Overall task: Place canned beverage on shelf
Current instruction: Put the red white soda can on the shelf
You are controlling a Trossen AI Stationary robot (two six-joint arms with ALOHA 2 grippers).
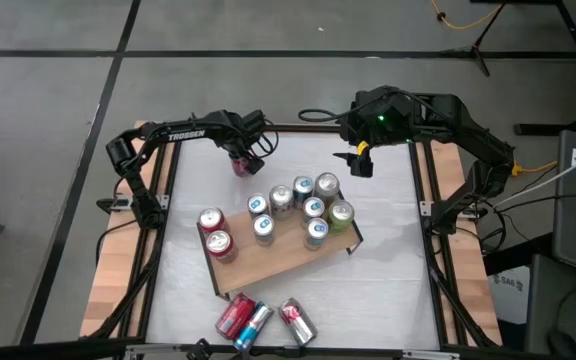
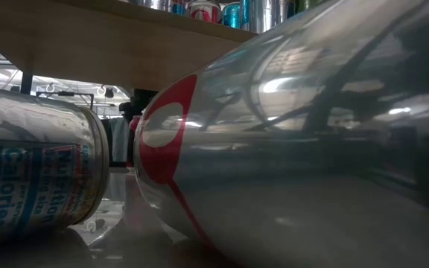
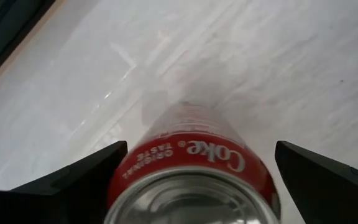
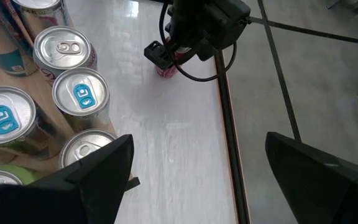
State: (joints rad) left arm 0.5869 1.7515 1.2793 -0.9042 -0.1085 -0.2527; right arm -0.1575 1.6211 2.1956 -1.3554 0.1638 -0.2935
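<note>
A red Coke can (image 3: 191,155) stands upright on the white tabletop at the far left (image 1: 240,166). My left gripper (image 3: 201,149) points down over it, open, one finger on each side of the can's top and apart from it. The right wrist view also shows that gripper (image 4: 166,53) above the can (image 4: 166,71). The shelf (image 1: 278,262), a light-brown board, sits mid-table with several cans (image 1: 303,205) standing on it. My right gripper (image 4: 197,180) hangs open, high over the table's far right (image 1: 360,162), with nothing between its fingers.
Three cans (image 1: 258,320) lie on their sides near the table's front edge. Two of them fill the low view (image 2: 274,149) (image 2: 28,179), under the shelf board (image 2: 125,45). Bare tabletop (image 1: 388,290) lies to the right of the shelf.
</note>
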